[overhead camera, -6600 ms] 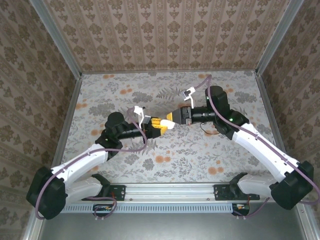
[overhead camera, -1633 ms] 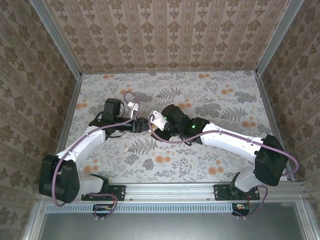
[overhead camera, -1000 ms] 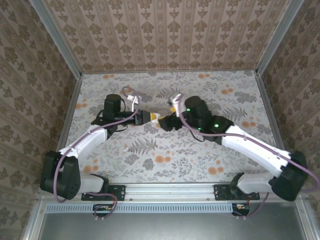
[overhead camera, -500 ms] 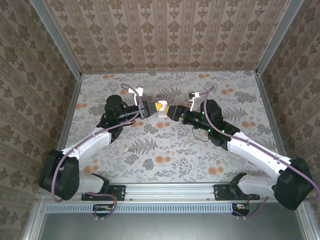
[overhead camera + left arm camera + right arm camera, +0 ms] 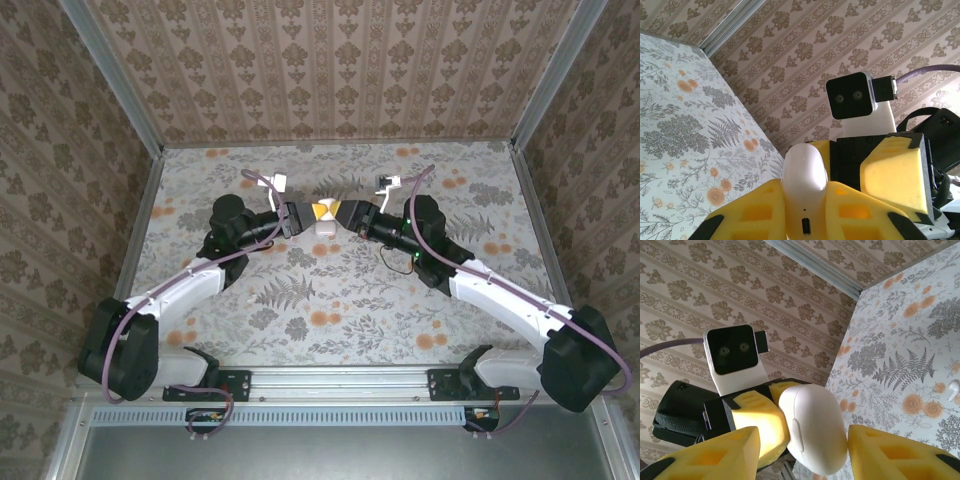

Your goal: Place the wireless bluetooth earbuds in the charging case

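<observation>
We find the left gripper (image 5: 314, 212) and right gripper (image 5: 341, 212) nose to nose mid-table, case (image 5: 805, 175) between them: no way through. Table (image 5: 330, 340) toward the bases lies open, bar one earbud (image 5: 954, 389).

I can read no word, number, brand or sign anywhere. The charging case (image 5: 805, 175), at lower centre in my left wrist view, carries no lettering I can make out.
</observation>
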Available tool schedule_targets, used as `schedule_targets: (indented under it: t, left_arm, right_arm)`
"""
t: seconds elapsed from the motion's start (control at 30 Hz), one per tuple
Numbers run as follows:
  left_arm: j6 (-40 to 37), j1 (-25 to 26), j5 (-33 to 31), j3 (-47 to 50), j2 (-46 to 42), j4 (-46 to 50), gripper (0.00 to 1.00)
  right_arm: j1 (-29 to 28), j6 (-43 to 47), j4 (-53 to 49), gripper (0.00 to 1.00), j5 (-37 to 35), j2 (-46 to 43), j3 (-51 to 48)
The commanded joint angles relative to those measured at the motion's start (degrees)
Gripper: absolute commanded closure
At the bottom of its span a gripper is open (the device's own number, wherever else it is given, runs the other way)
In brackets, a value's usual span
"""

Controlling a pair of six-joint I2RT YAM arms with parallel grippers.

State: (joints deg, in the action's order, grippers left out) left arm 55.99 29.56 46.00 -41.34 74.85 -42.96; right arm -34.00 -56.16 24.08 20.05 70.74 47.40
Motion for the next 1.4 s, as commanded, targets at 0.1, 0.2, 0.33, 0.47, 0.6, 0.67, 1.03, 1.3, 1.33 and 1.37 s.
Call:
schedule_targets:
  t: [0.1, 0.2, 0.33, 0.47, 0.6, 0.67, 1.03, 1.3, 1.33, 1.37]
  left_arm:
    - [3.0, 0.3, 0.3, 0.9, -0.8, -4.8, 1.0]
    - [4.1, 0.4, 0.3, 1.3, -0.8, -5.9, 1.0]
    - [6.6, 0.4, -0.3, 2.0, -0.5, -9.3, 1.0]
    - [9.4, 0.4, -0.4, 2.2, 0.3, -12.9, 1.0]
    - [11.5, 0.4, 0.0, 2.3, 1.5, -15.4, 1.0]
    - [11.5, 0.4, 0.3, 2.4, 1.8, -15.4, 1.0]
    - [-1.7, 0.2, 3.3, 0.6, -2.1, 0.2, 0.58]
    - [-22.3, -2.8, 8.2, -5.4, -7.8, 24.0, 0.46]
    - [-26.1, -3.1, 9.4, -6.3, -8.7, 27.5, 0.46]
    - [-30.0, -3.1, 11.3, -7.2, -9.6, 30.4, 0.46]
  right_arm:
    - [0.3, 0.0, 2.1, 0.47, 1.0, 0.4, -0.1]
    - [0.5, 0.1, 2.7, 0.47, 1.4, 0.7, -0.2]
    - [0.7, -0.6, 4.3, 0.47, 2.6, 2.0, 0.0]
    - [0.9, -1.6, 6.6, 0.49, 3.5, 3.3, -0.3]
    - [1.2, -2.5, 9.1, 0.61, 4.6, 4.2, -0.3]
    - [1.5, -2.8, 10.0, 0.69, 5.1, 4.4, -0.3]
    - [4.5, 8.7, -3.9, 0.92, 10.2, -1.2, 3.3]
    - [7.6, 29.4, -31.0, 0.94, 15.9, -5.4, 13.2]
    - [7.6, 33.3, -35.6, 0.94, 16.5, -5.3, 15.1]
    - [7.6, 37.4, -40.6, 0.94, 17.3, -5.0, 17.2]
